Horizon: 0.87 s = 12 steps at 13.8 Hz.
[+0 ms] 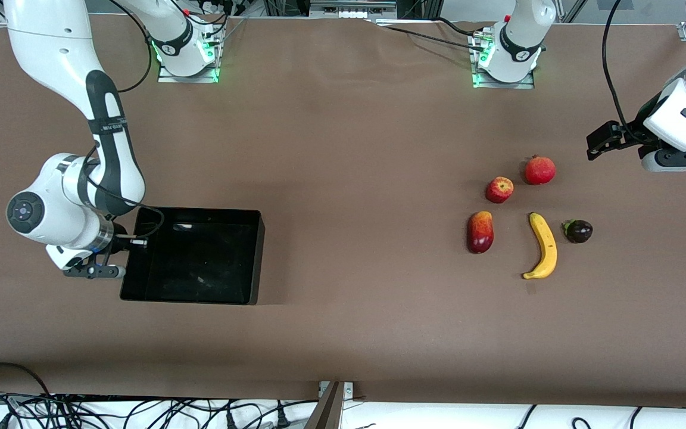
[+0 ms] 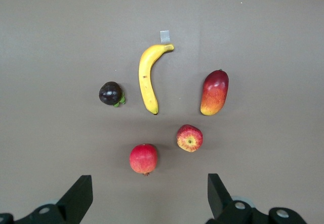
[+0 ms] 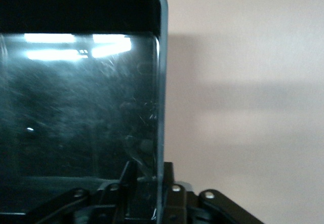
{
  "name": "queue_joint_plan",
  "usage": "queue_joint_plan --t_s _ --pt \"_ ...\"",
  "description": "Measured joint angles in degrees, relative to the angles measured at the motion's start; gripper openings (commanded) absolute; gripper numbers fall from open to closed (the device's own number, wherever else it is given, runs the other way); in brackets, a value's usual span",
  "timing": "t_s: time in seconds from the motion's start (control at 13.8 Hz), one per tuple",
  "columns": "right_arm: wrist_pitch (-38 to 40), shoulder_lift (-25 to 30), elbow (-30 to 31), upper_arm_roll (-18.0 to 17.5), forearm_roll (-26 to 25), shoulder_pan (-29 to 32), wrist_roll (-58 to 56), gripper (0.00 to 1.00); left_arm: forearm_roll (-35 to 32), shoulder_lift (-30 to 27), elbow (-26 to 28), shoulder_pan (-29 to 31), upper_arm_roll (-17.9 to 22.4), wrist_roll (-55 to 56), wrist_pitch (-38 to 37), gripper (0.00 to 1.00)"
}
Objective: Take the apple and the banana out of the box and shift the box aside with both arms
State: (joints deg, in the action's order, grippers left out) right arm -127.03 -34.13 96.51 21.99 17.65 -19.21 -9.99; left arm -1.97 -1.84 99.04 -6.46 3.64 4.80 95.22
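Note:
The black box [image 1: 258,256] sits toward the right arm's end of the table. My right gripper [image 1: 131,241] is opening on the box's wall at that end, one finger inside and one outside, as the right wrist view [image 3: 158,183] shows along the wall [image 3: 161,107]. The yellow banana [image 1: 544,247] [image 2: 147,79] and the red-yellow apple [image 1: 499,189] [image 2: 190,138] lie toward the left arm's end. My left gripper [image 1: 602,141] [image 2: 149,191] is open and empty, up over bare table beside the fruits.
A pomegranate [image 1: 539,170] [image 2: 144,158], a mango [image 1: 480,232] [image 2: 214,92] and a dark purple fruit [image 1: 578,231] [image 2: 111,93] lie around the apple and banana. A small tape mark [image 2: 164,36] lies at the banana's tip. Cables hang at the table's near edge.

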Motion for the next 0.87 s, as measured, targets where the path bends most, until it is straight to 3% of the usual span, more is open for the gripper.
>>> queue_joint_plan --t_s 0.36,0.87 --pt "20.4 8.1 -13.2 0.0 -2.1 -0.4 -0.2 1.0 0.0 0.0 0.0 0.0 0.0 0.0 0.0 1.0" --pt "40.5 25.1 -14.4 -0.5 -11.0 -0.6 -0.5 1.0 0.0 0.0 -0.1 0.0 0.0 0.0 -0.1 1.0"
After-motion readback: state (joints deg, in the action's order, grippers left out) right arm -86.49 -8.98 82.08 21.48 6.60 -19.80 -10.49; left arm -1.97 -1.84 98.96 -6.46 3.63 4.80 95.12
